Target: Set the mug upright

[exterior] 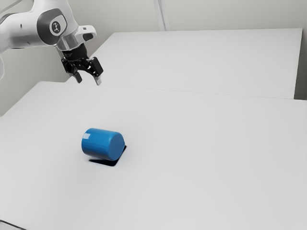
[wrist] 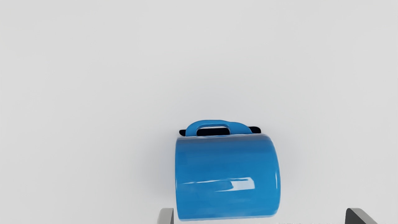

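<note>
My gripper (exterior: pixel 89 82) hangs well above the table, toward the upper left of the exterior view, with its fingers wide apart and nothing held. The blue mug (exterior: pixel 101 143) lies on its side on the table, its round closed end facing the exterior view's right. In the wrist view the mug (wrist: pixel 227 177) lies below my open gripper (wrist: pixel 259 216), nearer to one fingertip than the other. Its handle (wrist: pixel 211 123) sticks out sideways from the body, away from the fingers. The mug's opening is hidden in both views.
The white table (exterior: pixel 201 158) extends around the mug on all sides. Behind it stands a white raised surface (exterior: pixel 201 62) near the wall. The table's dark edge (exterior: pixel 12 224) crosses the exterior view's lower left corner.
</note>
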Controlling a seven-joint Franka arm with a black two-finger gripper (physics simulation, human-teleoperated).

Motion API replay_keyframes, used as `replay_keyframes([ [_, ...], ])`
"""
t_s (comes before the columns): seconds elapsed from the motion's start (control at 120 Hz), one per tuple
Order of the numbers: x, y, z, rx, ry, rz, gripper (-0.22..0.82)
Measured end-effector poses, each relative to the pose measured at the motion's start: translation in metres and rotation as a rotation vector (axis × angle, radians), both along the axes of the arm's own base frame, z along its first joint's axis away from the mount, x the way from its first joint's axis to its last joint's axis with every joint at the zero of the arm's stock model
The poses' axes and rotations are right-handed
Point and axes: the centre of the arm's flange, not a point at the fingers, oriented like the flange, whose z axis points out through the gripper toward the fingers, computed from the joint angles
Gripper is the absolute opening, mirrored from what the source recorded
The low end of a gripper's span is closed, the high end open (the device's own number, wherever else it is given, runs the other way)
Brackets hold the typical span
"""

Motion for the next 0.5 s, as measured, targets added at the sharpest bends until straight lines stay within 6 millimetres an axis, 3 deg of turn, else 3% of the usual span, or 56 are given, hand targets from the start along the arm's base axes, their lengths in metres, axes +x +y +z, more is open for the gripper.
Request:
replay_keyframes([
  [0.167, -0.001, 0.000, -0.001, -0.004, 0.005, -0.006, 0.60],
  [0.333, -0.020, 0.006, -0.022, -0.090, 0.061, 0.025, 0.60],
  [0.408, -0.035, 0.032, -0.041, -0.234, 0.102, 0.088, 0.60],
  [0.5, -0.060, 0.089, -0.075, -0.431, 0.142, 0.202, 0.60],
])
